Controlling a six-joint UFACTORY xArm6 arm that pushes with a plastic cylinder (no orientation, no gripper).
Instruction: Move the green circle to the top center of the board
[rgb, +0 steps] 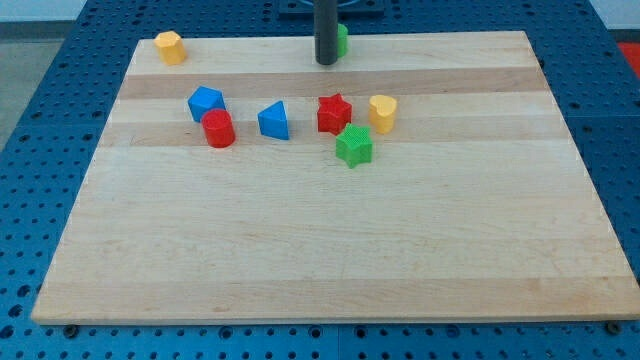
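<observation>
The green circle (342, 40) sits at the top centre of the wooden board (330, 250), mostly hidden behind my dark rod. My tip (326, 63) rests on the board just left of and slightly below the green circle, touching or nearly touching it.
A yellow hexagon (170, 47) is at the top left corner. In a row across the upper middle lie a blue block (205, 102), a red cylinder (218, 129), a blue triangle (274, 121), a red star (334, 114), a yellow heart (382, 112) and a green star (354, 146).
</observation>
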